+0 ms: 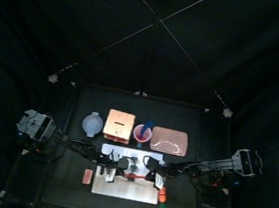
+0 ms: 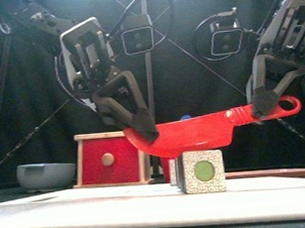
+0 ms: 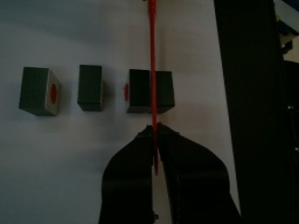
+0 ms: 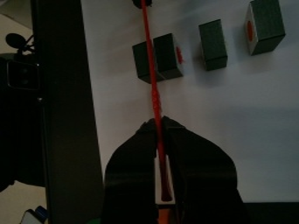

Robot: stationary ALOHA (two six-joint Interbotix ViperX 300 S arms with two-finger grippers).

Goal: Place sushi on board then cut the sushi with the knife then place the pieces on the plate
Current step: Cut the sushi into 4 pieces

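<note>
Blue-grey bowl (image 2: 46,175): lower left, contents hidden
Left gripper (image 2: 146,136): pinching red knife (image 2: 204,132) blade
Sushi pieces (image 3: 91,87): three on white cutting board (image 3: 70,166), centre, knife over one
Right gripper (image 2: 263,109): upper right, pinching knife handle

The red knife (image 2: 209,129) is seen as smooth, glossy plastic. The white cutting board (image 2: 84,213) is seen as smooth and matt, the wooden box (image 2: 109,159) as pale timber.

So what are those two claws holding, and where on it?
The red knife: the left gripper pinches its blade end, the right gripper its handle end.
</note>
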